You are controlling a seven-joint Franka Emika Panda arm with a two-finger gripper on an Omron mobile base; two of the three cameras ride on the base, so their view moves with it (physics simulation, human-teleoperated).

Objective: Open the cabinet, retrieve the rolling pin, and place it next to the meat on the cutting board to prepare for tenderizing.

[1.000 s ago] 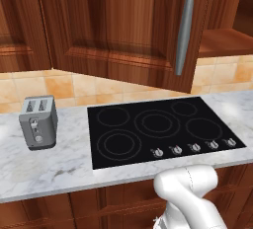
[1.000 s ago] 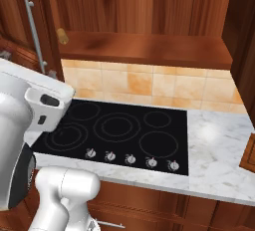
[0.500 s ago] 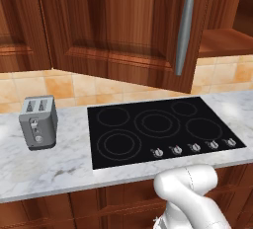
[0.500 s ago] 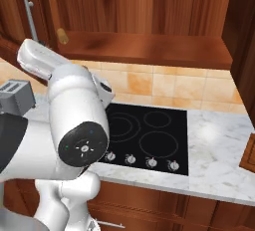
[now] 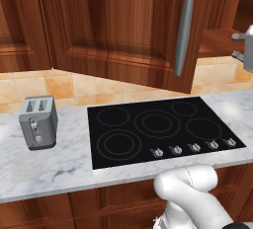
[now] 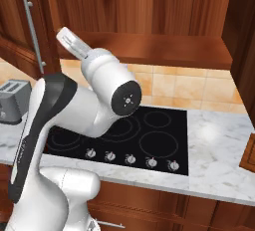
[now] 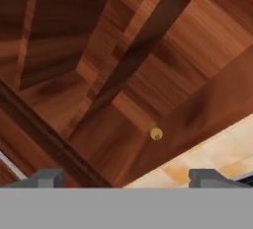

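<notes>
The cabinet [image 5: 123, 25] stands open, its door swung out with the long grey handle [image 5: 184, 33] toward me. In the right base view its bare shelf [image 6: 164, 51] shows. My gripper [image 6: 68, 39] is raised to the shelf's left end, and its grey tips [image 5: 238, 45] show at the right edge of the left base view. In the hand view the gripper [image 7: 126, 177] is open with nothing between its fingers, facing the cabinet's inside [image 7: 99, 50]. The rolling pin [image 7: 156, 133] shows as a small tan round end ahead, apart from the fingers. The meat is out of view, and the cutting board's corner shows at the right edge of the right base view.
A black stovetop [image 5: 163, 129] with a row of knobs lies in the marble counter [image 5: 49, 166] below the cabinet. A grey toaster [image 5: 38, 122] stands at the counter's left. The open door [image 6: 20, 31] hangs to the gripper's left.
The arm has swung up from low at the left to the cabinet shelf. Its gripper now shows at the right edge of the left base view. The jaws stayed open.
</notes>
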